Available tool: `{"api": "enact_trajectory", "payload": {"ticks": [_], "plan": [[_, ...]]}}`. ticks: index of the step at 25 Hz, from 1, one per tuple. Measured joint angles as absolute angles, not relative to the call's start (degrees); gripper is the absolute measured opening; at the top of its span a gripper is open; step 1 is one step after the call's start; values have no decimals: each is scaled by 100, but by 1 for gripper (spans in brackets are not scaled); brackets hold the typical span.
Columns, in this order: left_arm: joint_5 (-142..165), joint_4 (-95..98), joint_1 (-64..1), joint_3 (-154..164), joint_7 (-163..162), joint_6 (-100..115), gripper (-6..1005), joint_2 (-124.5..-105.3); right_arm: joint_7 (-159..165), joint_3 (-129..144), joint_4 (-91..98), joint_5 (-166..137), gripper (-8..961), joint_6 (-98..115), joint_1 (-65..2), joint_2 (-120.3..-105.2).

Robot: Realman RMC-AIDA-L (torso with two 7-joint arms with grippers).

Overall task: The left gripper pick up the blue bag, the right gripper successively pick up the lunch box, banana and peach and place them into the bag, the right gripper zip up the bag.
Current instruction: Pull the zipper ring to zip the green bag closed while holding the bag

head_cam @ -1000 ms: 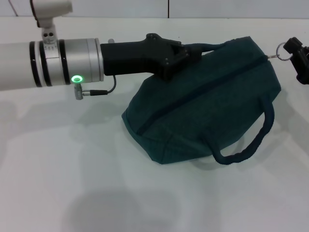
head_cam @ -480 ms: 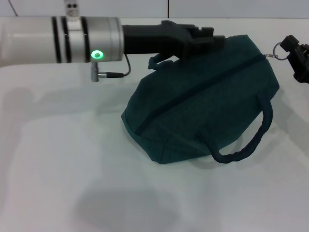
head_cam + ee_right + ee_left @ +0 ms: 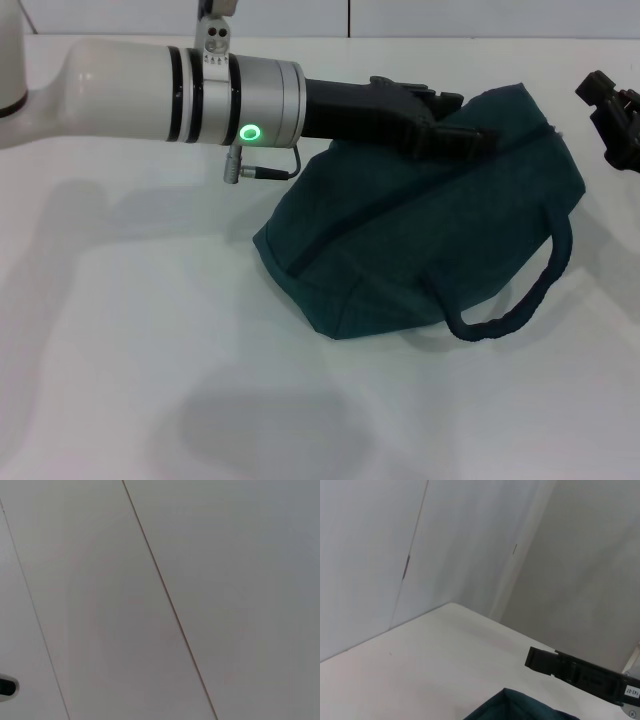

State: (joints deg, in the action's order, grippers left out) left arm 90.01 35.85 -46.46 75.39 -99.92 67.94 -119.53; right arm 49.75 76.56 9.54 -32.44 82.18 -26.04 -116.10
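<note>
Looking soft and floppy, the blue bag (image 3: 420, 240) is sagging center-frame; I'd grab its handle (image 3: 520, 290). Left gripper (image 3: 455, 125) is hovering above, right gripper (image 3: 612, 118) is sitting at the right edge, left's open, can't tell the right's grip.

You are looking at a bare test bay or robot lab, not a home or kitchen. A plain white desk (image 3: 120, 380) fills the head view and carries only a blue bag (image 3: 420, 230), and it ends at the far side against pale, featureless wall panels (image 3: 470, 545) split by thin vertical seams. The wrist views give you more of the same blank grey-white panelling (image 3: 225, 580), with no furniture, appliances or decoration in sight.
</note>
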Motion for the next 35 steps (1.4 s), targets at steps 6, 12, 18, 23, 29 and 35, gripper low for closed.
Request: {"api": "enact_trajectory", "payload": {"ticks": [6, 12, 18, 23, 29, 35], "plan": [[8982, 3592, -4609, 7512, -9927, 6793, 628, -11949, 4975, 7656, 941, -3244, 30, 8218, -2597, -11610], [8911, 3595, -4522, 7506, -9661, 6793, 348, -11957, 4975, 7685, 953, -3243, 30, 8218, -2600, -11610], [8563, 3594, -4351, 7499, -9255, 6818, 236, -11956, 4975, 7770, 976, -3243, 50, 8220, -2614, -11602], [8073, 3605, -4049, 7497, -8497, 6906, 143, -11946, 5041, 7985, 1013, -3235, 71, 8320, -2703, -11614], [8061, 3619, -3949, 7496, -8267, 6981, 54, -11846, 5219, 8096, 1042, -3200, 95, 8386, -2835, -11619], [8066, 3895, -3685, 7496, -8193, 7089, 53, -11765, 5193, 8051, 971, -2836, 120, 8199, -2795, -11619]]}}
